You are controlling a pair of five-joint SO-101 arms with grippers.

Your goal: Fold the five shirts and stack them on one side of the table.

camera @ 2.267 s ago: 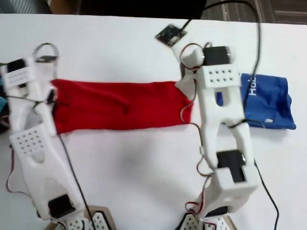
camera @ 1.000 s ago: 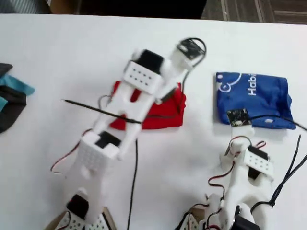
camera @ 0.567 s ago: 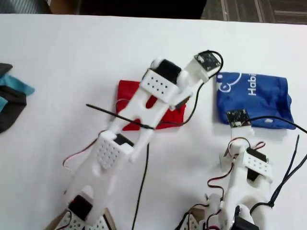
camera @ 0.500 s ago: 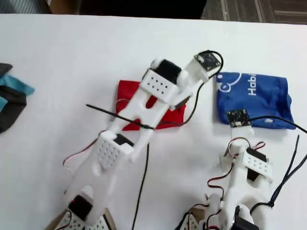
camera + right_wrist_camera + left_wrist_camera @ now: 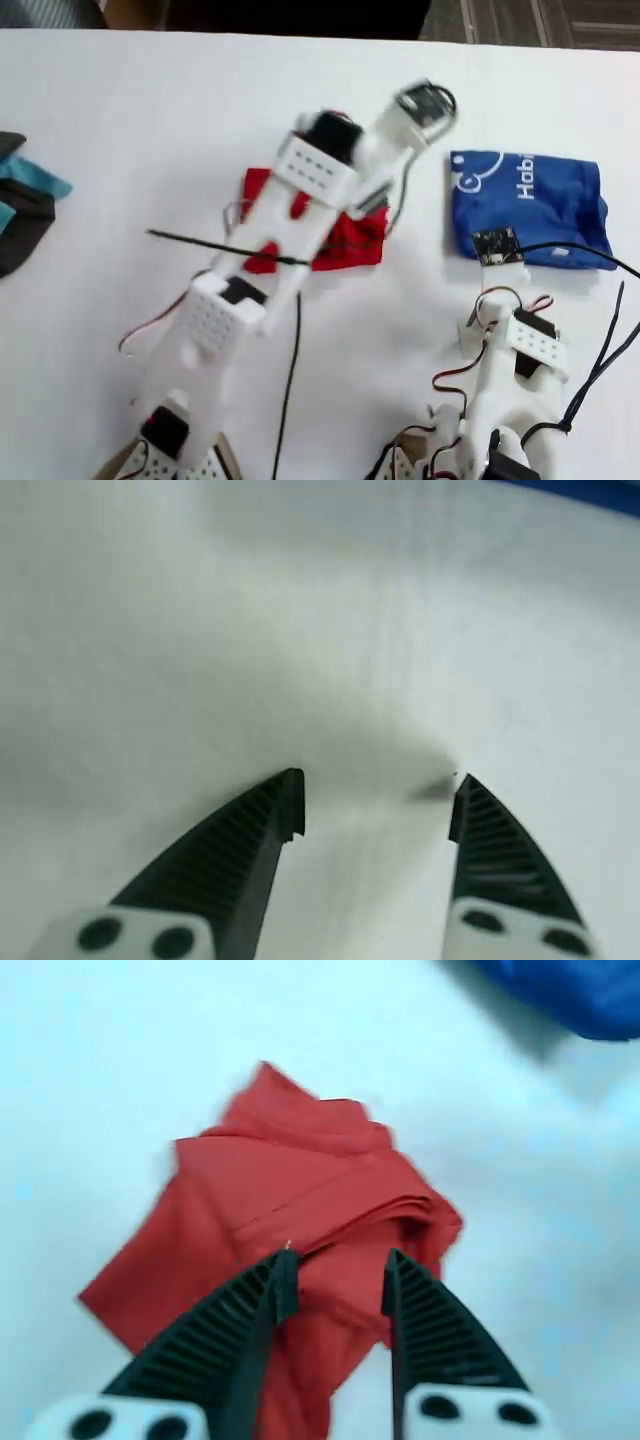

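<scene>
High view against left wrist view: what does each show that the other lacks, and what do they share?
High view adds the dark and teal clothes at the table's left edge, the left arm lying across the red shirt, and the right arm folded up near the front edge. Left wrist view adds the left pincer, open, over the shirt's stacked folds. Both show the red shirt, the blue shirt and the table.

— Where is the red shirt (image 5: 345,245) lying?
— It is sitting near the middle of the tabletop (image 5: 150,110), folded into a small thick bundle, with its layers showing along one edge and one corner sticking out unevenly.
— And the blue shirt (image 5: 540,205)?
— It is lying folded flat toward the right, apart from the red one. A dark and teal heap of shirts (image 5: 22,205) is lying bunched at the left edge.
</scene>
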